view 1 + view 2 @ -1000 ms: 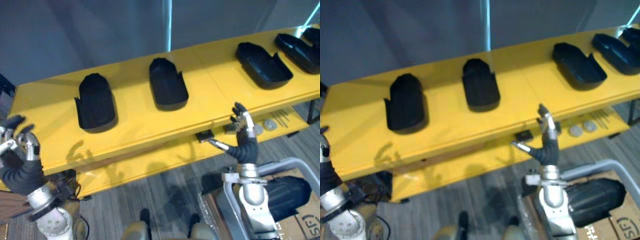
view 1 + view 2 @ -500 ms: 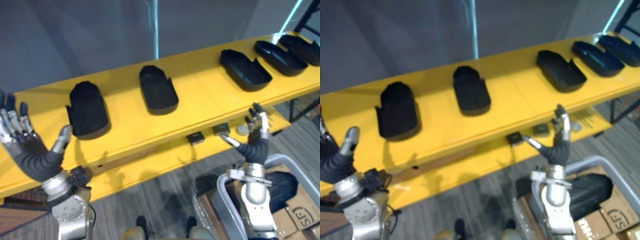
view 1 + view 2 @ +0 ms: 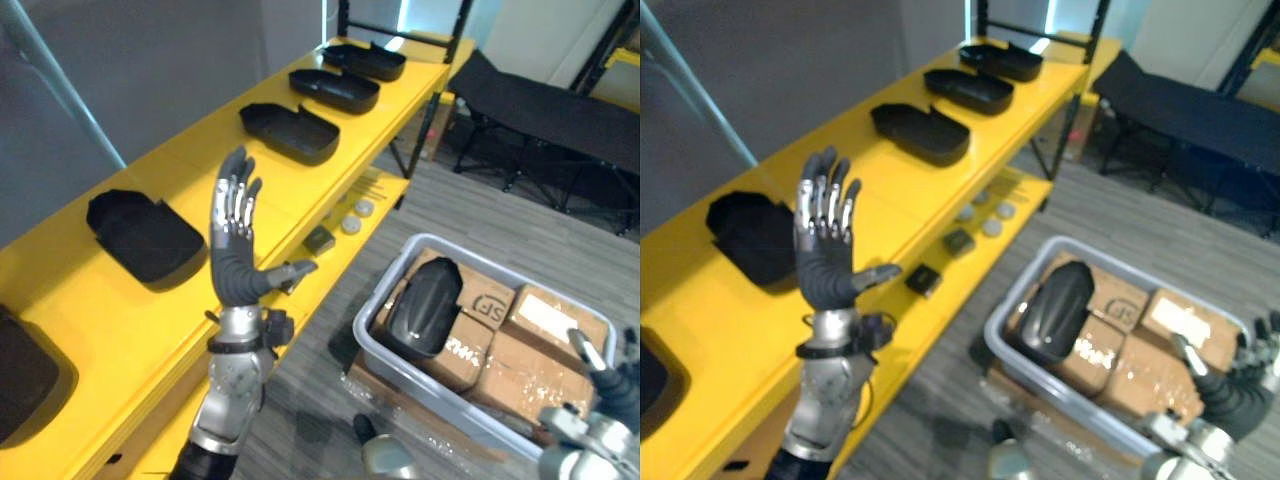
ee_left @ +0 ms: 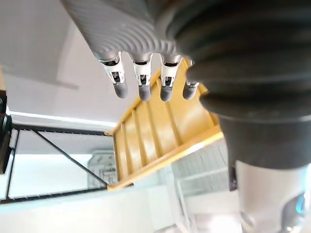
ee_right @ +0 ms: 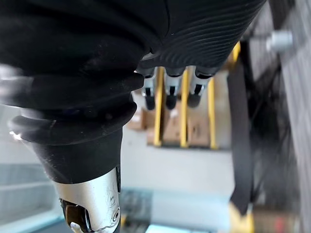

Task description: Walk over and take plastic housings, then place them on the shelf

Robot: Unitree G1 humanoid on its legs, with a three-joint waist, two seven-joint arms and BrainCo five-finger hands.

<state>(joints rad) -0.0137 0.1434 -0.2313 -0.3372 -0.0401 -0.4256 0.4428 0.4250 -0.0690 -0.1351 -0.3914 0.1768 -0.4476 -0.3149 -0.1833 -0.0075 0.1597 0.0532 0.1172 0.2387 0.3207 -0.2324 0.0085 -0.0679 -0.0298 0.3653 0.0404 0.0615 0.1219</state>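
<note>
Black plastic housings (image 3: 288, 132) are sitting in a row along the long yellow shelf (image 3: 215, 165), running from lower left up to top centre. Another black housing (image 3: 425, 305) is lying on brown cardboard boxes (image 3: 545, 318) inside the grey plastic bin (image 3: 368, 342) at lower right. Left hand (image 3: 236, 268) is hovering mid-frame, fingers straight and slightly spread, gripping nothing. Right hand (image 3: 1232, 388) is sitting in the bottom right corner, fingers relaxed, empty.
</note>
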